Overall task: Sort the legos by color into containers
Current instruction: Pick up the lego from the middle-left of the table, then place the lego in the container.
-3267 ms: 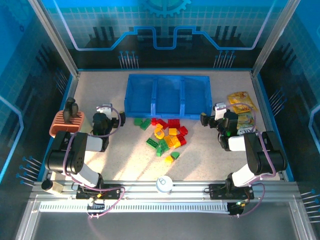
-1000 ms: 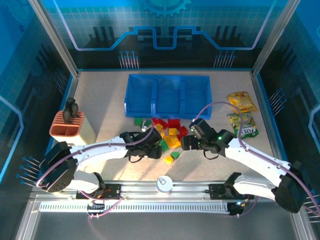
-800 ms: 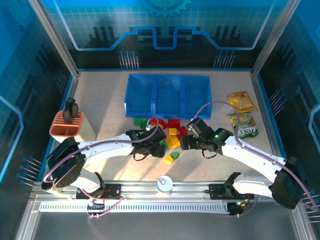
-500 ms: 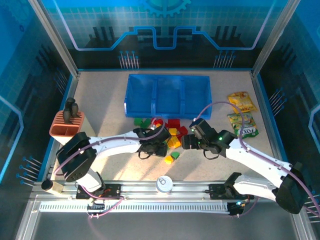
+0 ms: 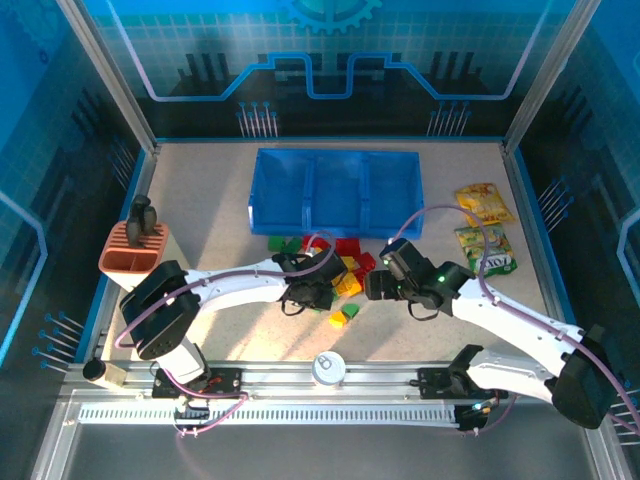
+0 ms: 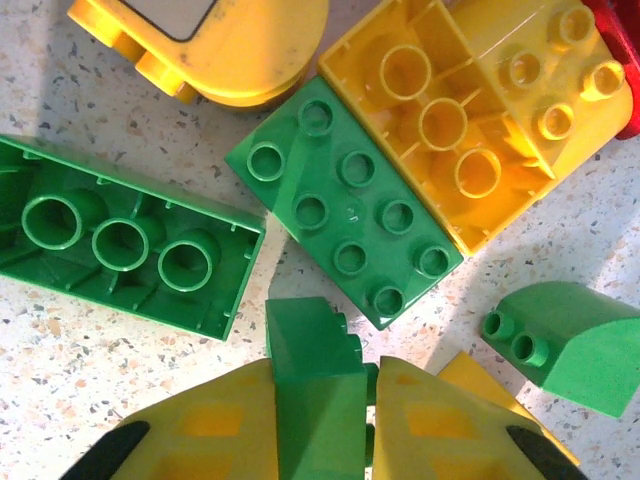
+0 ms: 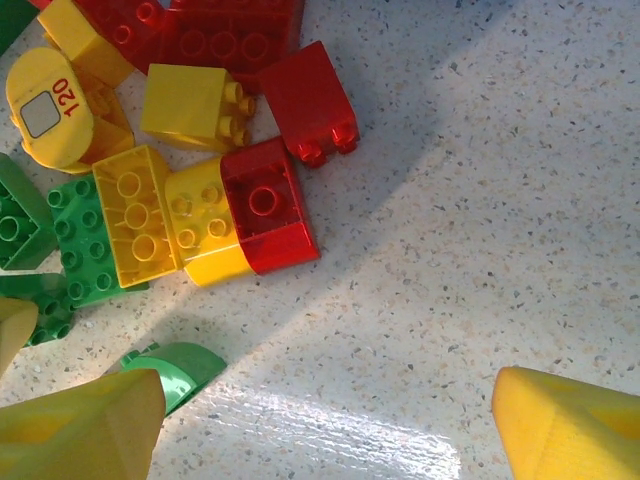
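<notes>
Left tool (image 6: 320,425) clamps a green lego (image 6: 305,345) by its studded face and the face opposite, likely light, stiff, slippery; right tool (image 7: 325,430) hangs apart over the lego pile (image 5: 338,272) on the table (image 5: 200,200) near the containers (image 5: 338,190).

tray (image 5: 262,195): far middle of the tabletop (image 5: 200,190)
legos (image 5: 345,265): heaped just before the tray
packets (image 5: 484,203): right of the tray
holder (image 5: 132,252): left edge, well apart from legos

Legos (image 5: 347,262) are red, green and yellow; tray (image 5: 335,153) translucent blue, table (image 5: 200,190) speckled white
</notes>
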Motion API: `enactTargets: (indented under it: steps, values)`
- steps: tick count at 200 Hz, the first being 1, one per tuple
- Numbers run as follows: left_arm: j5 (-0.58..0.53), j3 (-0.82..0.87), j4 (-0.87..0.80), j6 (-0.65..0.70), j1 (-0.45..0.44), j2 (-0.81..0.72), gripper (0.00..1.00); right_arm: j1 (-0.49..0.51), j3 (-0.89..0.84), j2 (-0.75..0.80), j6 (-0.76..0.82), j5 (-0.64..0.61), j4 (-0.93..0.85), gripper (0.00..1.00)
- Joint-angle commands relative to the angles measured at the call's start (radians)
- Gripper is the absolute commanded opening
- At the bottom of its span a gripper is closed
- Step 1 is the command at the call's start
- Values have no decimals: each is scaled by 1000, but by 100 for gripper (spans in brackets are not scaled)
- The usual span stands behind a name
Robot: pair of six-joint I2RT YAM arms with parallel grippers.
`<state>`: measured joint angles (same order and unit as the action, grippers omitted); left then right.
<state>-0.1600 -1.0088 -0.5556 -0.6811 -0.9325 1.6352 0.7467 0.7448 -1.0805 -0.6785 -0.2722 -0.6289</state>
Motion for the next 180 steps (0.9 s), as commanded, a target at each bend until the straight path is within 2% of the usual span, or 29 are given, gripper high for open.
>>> enactTargets:
  steps: [1,31,59,79,121,150,180]
  values:
    - [-8,-29,-61,2,-6,-21,20,1,-11,30,-13,-26,-16,86]
    - [-54,-75,-100,26,5,-81,18,-1,-16,65,-12,-39,-29,86]
    - [-68,-142,-137,75,73,-138,17,-7,-28,85,-15,-38,-34,86]
    - [-67,-179,-148,112,168,-177,17,-9,-35,91,-20,-26,-35,86]
    - [-56,-271,-115,173,427,-201,15,-9,-51,94,-27,2,-33,85]
    - [-12,-361,-63,171,568,-113,15,-6,-61,91,-36,37,-22,84]
    - [42,-474,-43,177,638,34,15,-2,-68,93,-44,56,-19,82]
